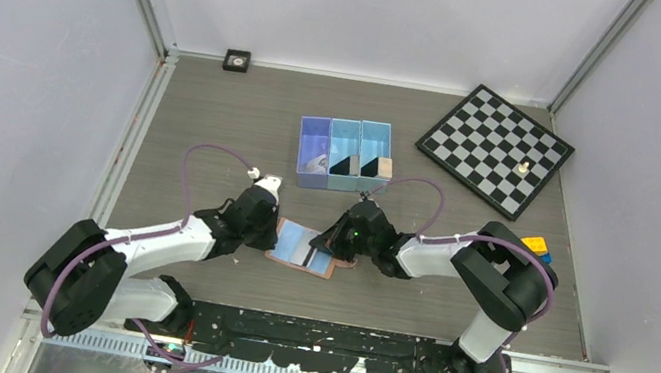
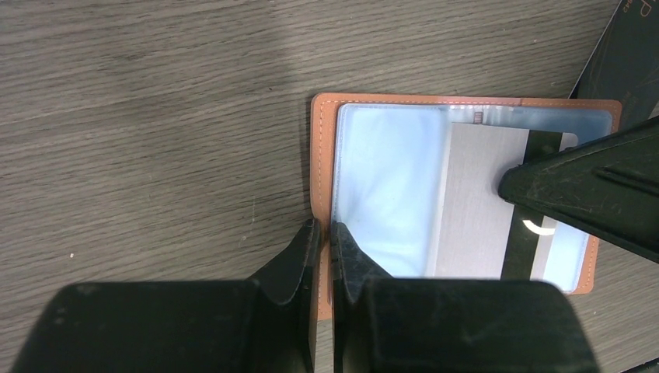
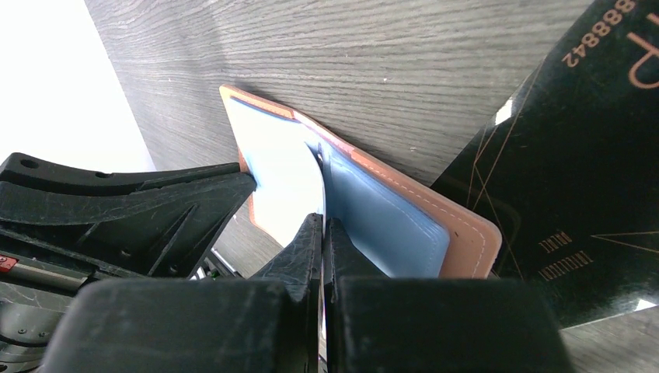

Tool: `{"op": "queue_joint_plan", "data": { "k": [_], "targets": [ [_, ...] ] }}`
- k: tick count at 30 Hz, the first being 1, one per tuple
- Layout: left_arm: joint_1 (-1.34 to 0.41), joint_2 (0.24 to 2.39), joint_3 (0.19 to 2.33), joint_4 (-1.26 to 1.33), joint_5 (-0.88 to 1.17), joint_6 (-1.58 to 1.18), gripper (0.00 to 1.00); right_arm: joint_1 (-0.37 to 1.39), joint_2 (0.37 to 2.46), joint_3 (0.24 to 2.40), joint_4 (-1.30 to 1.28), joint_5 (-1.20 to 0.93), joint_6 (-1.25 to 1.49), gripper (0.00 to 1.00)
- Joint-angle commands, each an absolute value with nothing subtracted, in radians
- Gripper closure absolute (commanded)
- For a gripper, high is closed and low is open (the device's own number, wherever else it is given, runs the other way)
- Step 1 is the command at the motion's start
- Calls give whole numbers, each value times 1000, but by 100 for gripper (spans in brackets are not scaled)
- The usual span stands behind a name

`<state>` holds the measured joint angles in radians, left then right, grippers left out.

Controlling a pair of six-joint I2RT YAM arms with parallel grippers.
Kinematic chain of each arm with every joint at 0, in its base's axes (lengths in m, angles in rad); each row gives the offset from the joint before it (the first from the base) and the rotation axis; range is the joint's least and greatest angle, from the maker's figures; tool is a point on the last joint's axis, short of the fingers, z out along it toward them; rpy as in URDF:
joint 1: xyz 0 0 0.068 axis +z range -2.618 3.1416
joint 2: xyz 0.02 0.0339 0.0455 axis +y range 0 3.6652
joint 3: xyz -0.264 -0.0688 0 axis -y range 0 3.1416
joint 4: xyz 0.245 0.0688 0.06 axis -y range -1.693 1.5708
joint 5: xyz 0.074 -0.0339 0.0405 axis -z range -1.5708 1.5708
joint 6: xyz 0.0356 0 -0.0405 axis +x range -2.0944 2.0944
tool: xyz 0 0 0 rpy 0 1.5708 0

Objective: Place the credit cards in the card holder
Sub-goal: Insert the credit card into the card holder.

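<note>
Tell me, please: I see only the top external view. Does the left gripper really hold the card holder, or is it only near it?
Observer: It holds it. In the left wrist view the left gripper is shut on the tan left edge of the open card holder.
Operator: And what does the right gripper hold?
Observer: The right gripper is shut on a striped card, grey with a black stripe, which lies over the open holder.
Operator: Is another card near?
Observer: Yes. The right wrist view shows a black card with gold print on the table, beside the holder's edge opposite the left gripper.
</note>
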<state>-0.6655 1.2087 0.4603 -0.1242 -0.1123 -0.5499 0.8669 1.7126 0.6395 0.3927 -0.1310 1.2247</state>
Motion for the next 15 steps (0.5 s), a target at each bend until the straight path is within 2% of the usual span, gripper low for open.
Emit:
{"op": "queue_joint_plan", "data": {
  "k": [1, 15],
  "targets": [
    [-670, 1237, 465, -133, -90, -559, 100, 888, 1739, 620, 300, -113, 1204, 99],
    [-671, 1239, 463, -123, -65, -547, 100, 888, 1812, 658, 337, -106, 1186, 100]
  ]
}}
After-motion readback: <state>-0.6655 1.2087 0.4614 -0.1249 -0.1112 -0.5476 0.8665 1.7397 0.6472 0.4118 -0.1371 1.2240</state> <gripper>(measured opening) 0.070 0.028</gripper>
